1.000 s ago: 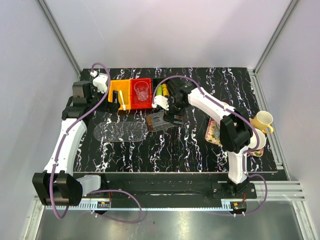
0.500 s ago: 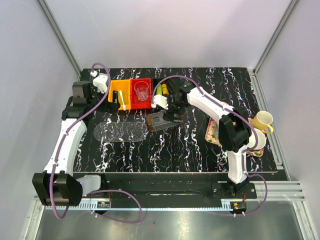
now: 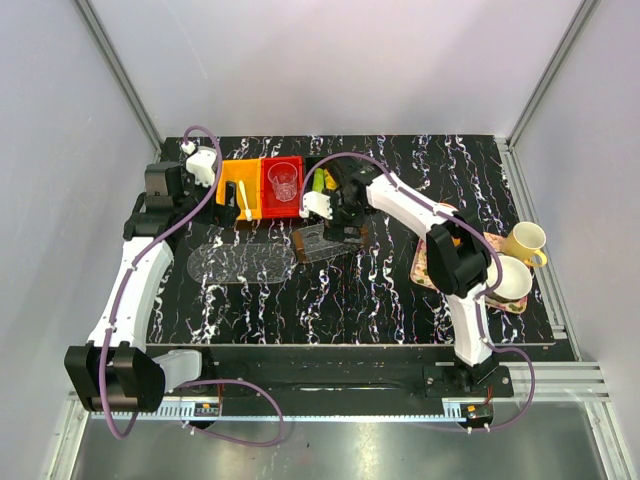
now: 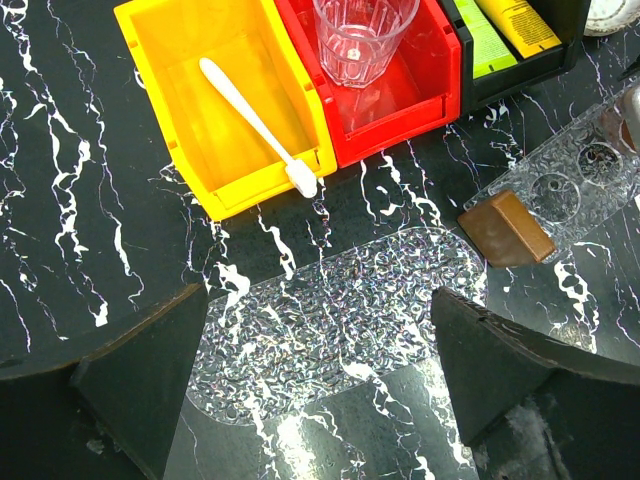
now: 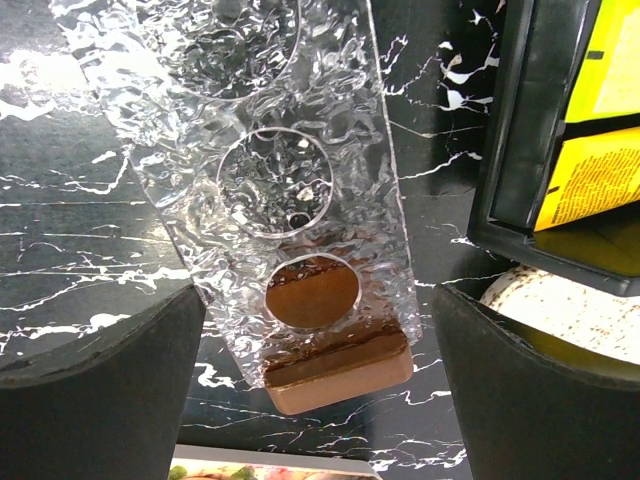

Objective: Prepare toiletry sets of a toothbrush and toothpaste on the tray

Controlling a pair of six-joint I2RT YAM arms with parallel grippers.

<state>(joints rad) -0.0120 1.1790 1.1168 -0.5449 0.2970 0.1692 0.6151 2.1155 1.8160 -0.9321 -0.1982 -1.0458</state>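
Observation:
The white toothbrush (image 4: 255, 120) lies in the yellow bin (image 4: 180, 60), also seen from above (image 3: 244, 203). The light green toothpaste (image 4: 487, 35) and the yellow toothpaste (image 4: 520, 22) lie in the black bin (image 3: 318, 181); the yellow tube shows in the right wrist view (image 5: 590, 175). The clear textured oval tray (image 4: 340, 310) lies on the table with nothing on it (image 3: 240, 265). My left gripper (image 4: 320, 400) is open and empty high beside the yellow bin. My right gripper (image 5: 320, 390) is open and empty over a clear holder (image 5: 290, 190), beside the black bin (image 3: 335, 228).
The clear holder has round holes and a brown base (image 5: 335, 370), right of the tray (image 3: 318, 243). A drinking glass (image 3: 284, 181) stands in the red bin. A floral tray (image 3: 425, 268) at the right holds a yellow mug (image 3: 525, 245) and a white bowl (image 3: 505, 280).
My right arm has shifted a little to the left, keeping its gripper over the clear holder. The left arm and the objects have not moved.

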